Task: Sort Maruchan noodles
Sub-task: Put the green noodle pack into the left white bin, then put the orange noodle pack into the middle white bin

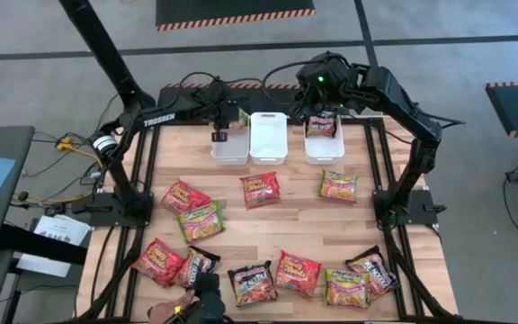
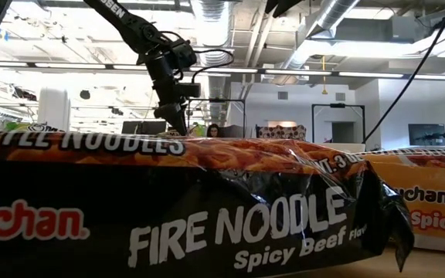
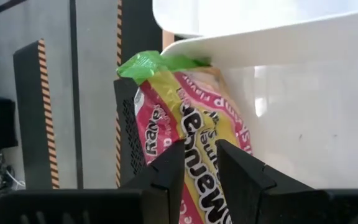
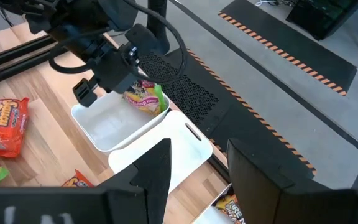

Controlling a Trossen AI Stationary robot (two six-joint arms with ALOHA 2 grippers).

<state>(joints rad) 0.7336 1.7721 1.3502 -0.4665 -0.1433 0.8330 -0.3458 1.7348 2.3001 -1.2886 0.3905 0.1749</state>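
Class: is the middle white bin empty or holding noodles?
Empty. The high view shows the middle bin with a bare white floor, no packet inside.

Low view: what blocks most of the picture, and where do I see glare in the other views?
Low view: a black noodle packet close to the lens fills the lower half, hiding the table. Left wrist view: the white bin is washed out by bright light. High view: the glossy packets show small highlights.

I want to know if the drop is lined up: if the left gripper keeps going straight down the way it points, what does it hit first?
Probably the left white bin. The left gripper is shut on a green-yellow noodle packet that hangs at the bin's rim, so the packet would likely meet the bin's wall or floor first. Depth is hard to judge.
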